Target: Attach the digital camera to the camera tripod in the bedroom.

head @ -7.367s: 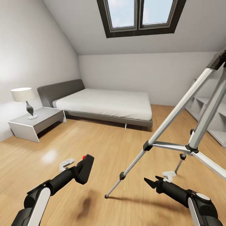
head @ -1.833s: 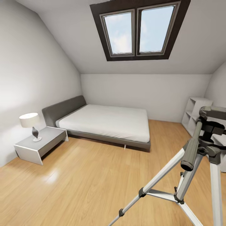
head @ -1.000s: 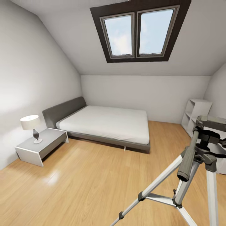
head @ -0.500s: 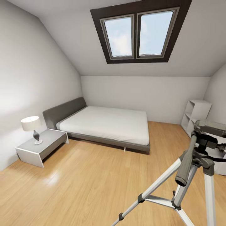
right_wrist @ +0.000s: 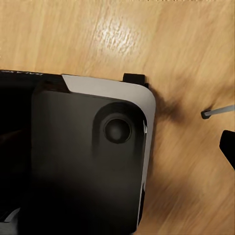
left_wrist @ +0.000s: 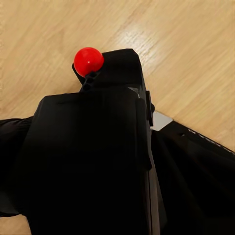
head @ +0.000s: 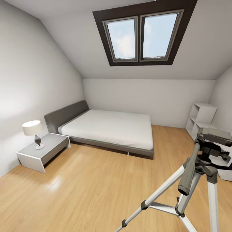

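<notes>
My head has tilted up over the last seconds, so the camera tripod (head: 199,174) now stands at the lower right of the head view with its bare pan head in sight, ready to aim at. The digital camera (left_wrist: 93,147) fills my left wrist view, seemingly in my left jaws. I cannot tell how my right jaws stand.

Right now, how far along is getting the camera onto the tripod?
Done: the bedroom is reached and the camera tripod stands close by. In hand: the digital camera sits just before the left wrist camera, off the floor, apparently held. Left: mounting it on the tripod's bare top plate.
</notes>
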Robot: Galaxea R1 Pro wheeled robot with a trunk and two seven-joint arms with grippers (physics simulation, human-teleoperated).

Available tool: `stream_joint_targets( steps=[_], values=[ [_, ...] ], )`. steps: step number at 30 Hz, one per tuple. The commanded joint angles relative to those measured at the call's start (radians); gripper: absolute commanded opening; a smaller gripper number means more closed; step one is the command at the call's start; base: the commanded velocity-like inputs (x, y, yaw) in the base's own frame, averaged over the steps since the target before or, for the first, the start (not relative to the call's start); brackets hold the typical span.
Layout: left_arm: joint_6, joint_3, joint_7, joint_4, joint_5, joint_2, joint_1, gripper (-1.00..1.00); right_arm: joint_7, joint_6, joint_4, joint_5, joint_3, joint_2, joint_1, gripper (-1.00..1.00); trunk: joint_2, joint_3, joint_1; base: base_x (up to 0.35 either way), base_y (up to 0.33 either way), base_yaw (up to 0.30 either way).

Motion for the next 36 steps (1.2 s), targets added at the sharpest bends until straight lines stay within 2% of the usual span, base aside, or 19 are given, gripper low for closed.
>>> stream_joint_targets(
  steps=[1, 36],
  values=[
    [-0.001, 0.008, 0.0, 0.0, -0.003, 0.0, -0.001, -1.0, 0.001, -0.004, 0.003, 0.008, -0.008, -0.001, -0.001, 1.0, 0.006, 0.002, -0.004, 0.0, 0.0, 0.0],
    [-0.002, 0.008, 0.0, -0.001, -0.002, 0.004, -0.001, -1.0, 0.002, -0.005, 0.003, 0.008, -0.008, -0.001, -0.001, 1.0, 0.251, 0.112, -0.138, 0.0, 0.0, 0.0]
  ],
)
